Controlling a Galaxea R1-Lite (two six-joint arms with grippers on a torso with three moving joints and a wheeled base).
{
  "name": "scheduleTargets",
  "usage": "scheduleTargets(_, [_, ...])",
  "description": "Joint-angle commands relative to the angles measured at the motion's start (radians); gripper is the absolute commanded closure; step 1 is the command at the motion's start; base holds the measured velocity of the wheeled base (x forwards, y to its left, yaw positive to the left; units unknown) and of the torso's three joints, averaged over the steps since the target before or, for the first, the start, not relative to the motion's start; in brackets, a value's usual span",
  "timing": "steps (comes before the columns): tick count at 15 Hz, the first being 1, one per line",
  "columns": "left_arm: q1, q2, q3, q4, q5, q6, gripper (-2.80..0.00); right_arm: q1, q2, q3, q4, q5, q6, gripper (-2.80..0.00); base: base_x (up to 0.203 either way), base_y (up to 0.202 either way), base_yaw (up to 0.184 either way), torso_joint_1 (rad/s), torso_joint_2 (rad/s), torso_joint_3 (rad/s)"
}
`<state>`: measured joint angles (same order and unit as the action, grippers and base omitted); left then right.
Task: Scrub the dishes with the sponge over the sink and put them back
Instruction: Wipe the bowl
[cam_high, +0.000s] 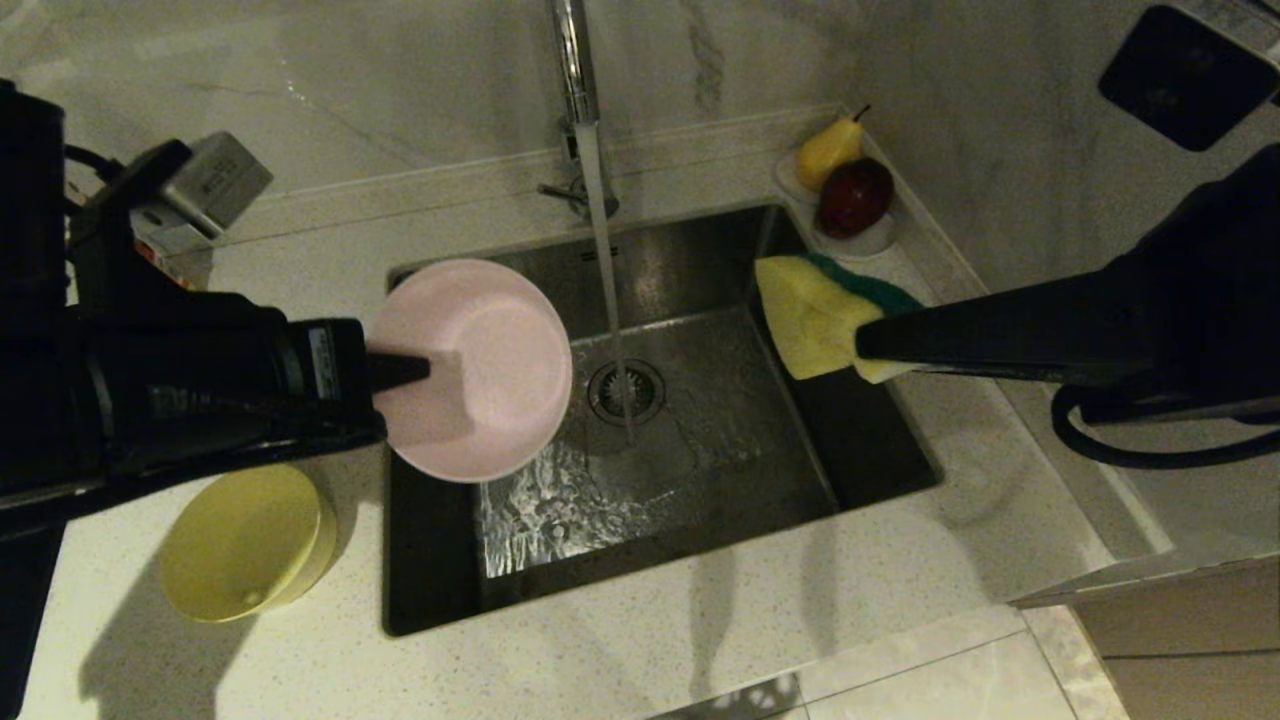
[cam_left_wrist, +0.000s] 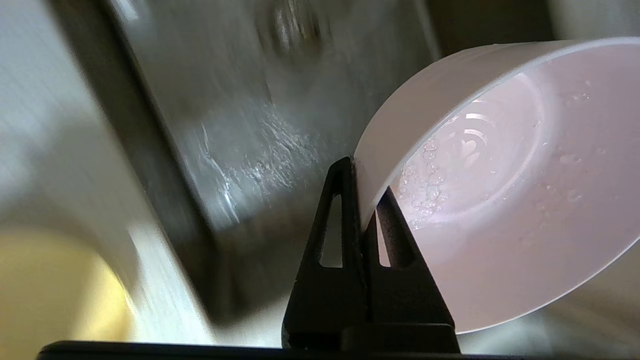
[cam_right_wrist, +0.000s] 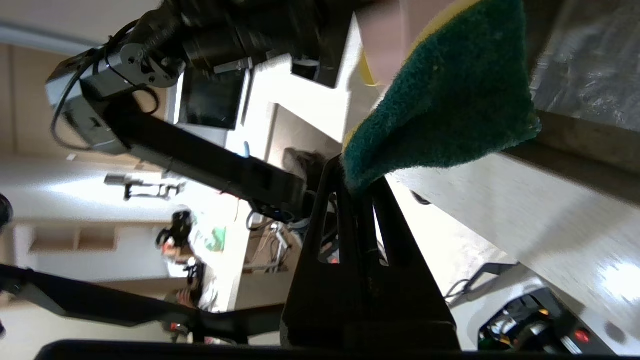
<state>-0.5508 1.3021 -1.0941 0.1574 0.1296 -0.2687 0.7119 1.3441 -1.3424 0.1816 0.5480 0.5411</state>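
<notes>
Seen from the head camera: sink (cam_high: 880, 440) at centre, faucet (cam_high: 572, 60) at 12 o'clock, a thin stream of water (cam_high: 605, 260) falling onto the drain strainer (cam_high: 627, 391), wet sheen across the basin floor.

Left gripper (cam_high: 425, 370) at 9 o'clock of the drain, pinched tight on the rim of the pink bowl (cam_high: 490, 360). Bowl held tilted above the sink's left edge, hollow side facing up toward the head camera, clear of the stream. In the left wrist view, fingers (cam_left_wrist: 345, 235) pressed together with the bowl's wall between them, one inside and one outside; droplets clinging to the pink bowl (cam_left_wrist: 500, 175) interior.

Right gripper (cam_high: 868, 345) at 3 o'clock of the drain, clamped on one end of the sponge (cam_high: 815, 315). Sponge held in the air over the sink's right side, yellow body toward the bowl, green scouring face toward the wall. Right wrist view: sponge (cam_right_wrist: 450, 95) squeezed between closed fingers (cam_right_wrist: 345, 225), green face toward the lens.

Bowl and sponge well apart, the water stream between them.

Yellow bowl (cam_high: 245, 540) on the counter (cam_high: 700, 620) at 8 o'clock, beside the sink's front-left corner, seemingly tipped a little, though shadow made that hard to judge. Pear (cam_high: 828, 150) and dark red apple (cam_high: 855, 195) in a small white dish (cam_high: 870, 240) at 1 o'clock.
</notes>
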Motion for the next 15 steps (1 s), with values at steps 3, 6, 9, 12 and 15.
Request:
scheduleTargets(3, [-0.120, 0.121, -0.022, 0.048, 0.119, -0.022, 0.00, 0.077, 0.090, -0.078, 0.000, 0.001, 0.002, 0.00, 0.000, 0.000, 0.000, 0.000, 0.00, 0.000])
scheduleTargets(6, [-0.174, 0.186, -0.023, -0.115, 0.171, -0.026, 0.00, 0.109, 0.119, -0.107, 0.001, 0.000, 0.001, 0.00, 0.000, 0.000, 0.000, 0.000, 0.00, 0.000])
scheduleTargets(9, [-0.192, 0.217, -0.043, -0.133, 0.188, -0.026, 0.00, 0.118, 0.175, -0.108, -0.007, 0.000, -0.001, 0.00, 0.000, 0.000, 0.000, 0.000, 0.00, 0.000])
scheduleTargets(12, [-0.199, 0.223, -0.044, -0.134, 0.194, -0.024, 0.00, 0.118, 0.241, -0.109, -0.030, -0.009, -0.003, 0.00, 0.000, 0.000, 0.000, 0.000, 0.00, 0.000])
scheduleTargets(15, [-0.201, 0.213, -0.043, -0.160, 0.198, -0.026, 0.00, 0.116, 0.277, -0.109, -0.054, -0.035, -0.003, 0.00, 0.000, 0.000, 0.000, 0.000, 0.00, 0.000])
